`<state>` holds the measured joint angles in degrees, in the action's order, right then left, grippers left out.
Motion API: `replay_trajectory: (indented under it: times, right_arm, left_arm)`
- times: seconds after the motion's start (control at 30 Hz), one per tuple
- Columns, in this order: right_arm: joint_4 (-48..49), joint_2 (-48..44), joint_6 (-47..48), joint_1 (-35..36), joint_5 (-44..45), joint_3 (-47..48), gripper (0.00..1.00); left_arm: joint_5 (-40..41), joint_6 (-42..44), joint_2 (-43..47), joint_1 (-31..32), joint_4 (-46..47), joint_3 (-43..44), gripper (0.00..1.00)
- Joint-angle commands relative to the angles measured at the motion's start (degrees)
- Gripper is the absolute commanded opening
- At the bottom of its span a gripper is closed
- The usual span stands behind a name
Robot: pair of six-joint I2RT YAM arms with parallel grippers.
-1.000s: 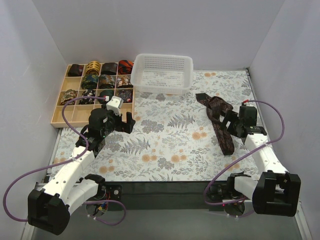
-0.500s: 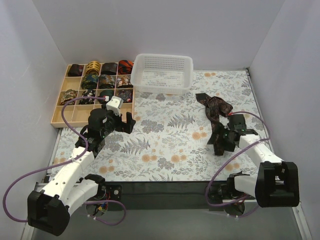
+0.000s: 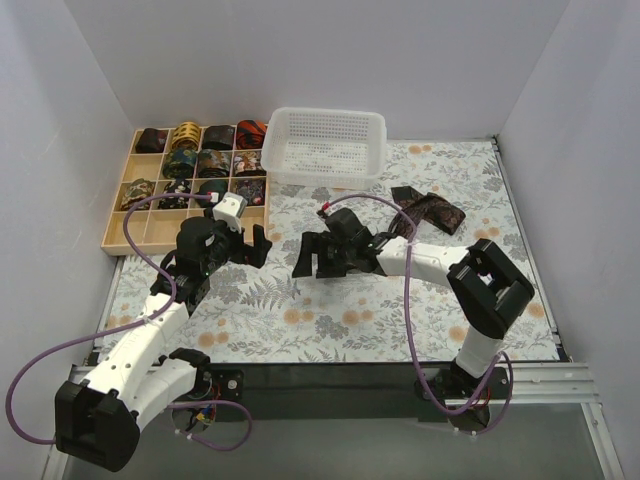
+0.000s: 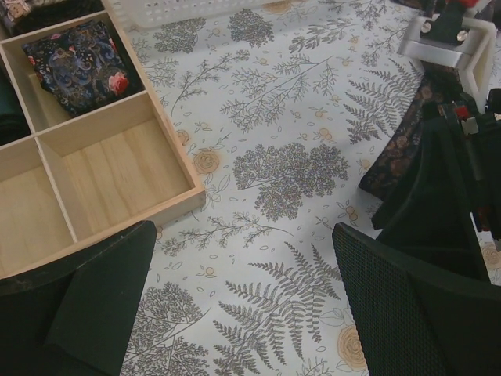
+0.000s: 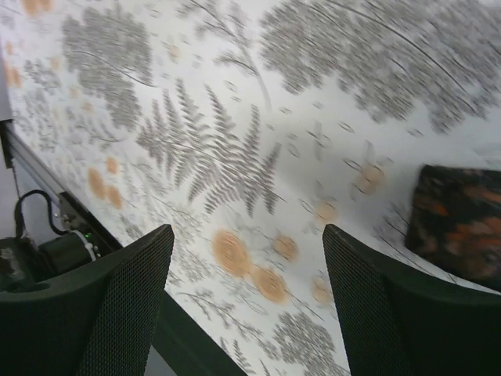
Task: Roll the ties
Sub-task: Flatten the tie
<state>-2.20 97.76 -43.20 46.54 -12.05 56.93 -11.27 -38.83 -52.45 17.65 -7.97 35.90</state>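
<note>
Right gripper [image 5: 248, 243] swung from the frame's right side to mid-frame; loose tie [image 3: 432, 209] not rolled yet.
My right fingers are apart with only tablecloth [image 5: 235, 117] between them, and my left gripper [image 4: 243, 235] is spread wide, idle. The tie lies upper right of centre, a patterned end just beside my right finger. Rolled ties [image 3: 200, 160] fill most tray [image 3: 148, 229] cells; the bottom row is bare.

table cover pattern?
Table cover: white, with grey ferns and foliage and small orange flowers. Clearest in the left wrist view.
</note>
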Motion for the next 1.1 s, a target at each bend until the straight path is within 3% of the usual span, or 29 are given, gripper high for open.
replay_trajectory:
  times: [0.0,0.13,0.23,0.37,0.7,0.87,0.93,1.07]
  right_arm:
    - [3.69,1.04,0.91,0.92,0.44,4.59,0.71]
    - [-3.66,-1.33,8.89,0.65,2.82,7.58,0.77]
    - [-8.41,-5.11,12.69,0.39,6.59,7.32,0.79]
    - [-10.72,-12.91,16.74,-6.61,10.12,2.50,0.80]
    - [-10.37,-23.66,20.79,-27.90,9.77,-7.44,0.79]
    - [-5.46,-24.81,20.44,-35.62,8.02,-10.69,0.73]
    - [-2.31,-24.37,19.83,-37.83,5.82,-11.84,0.71]
    - [3.23,-21.04,18.86,-43.98,1.87,-11.93,0.69]
  left_arm:
    - [-0.86,-0.02,0.15,0.10,-0.03,-0.30,0.89]
    - [-3.23,-4.31,-1.08,0.02,0.49,-1.36,0.89]
    - [-6.83,-12.65,-2.39,0.19,2.07,-3.11,0.89]
    - [-10.70,-21.98,-7.74,2.12,7.61,-4.43,0.89]
    - [4.31,-34.99,-25.94,19.69,12.54,4.79,0.89]
    - [8.71,-37.37,-36.48,22.34,13.94,9.36,0.81]
    - [9.51,-37.55,-38.69,23.22,13.94,11.55,0.72]
    - [10.56,-37.99,-42.64,24.10,14.12,13.23,0.69]
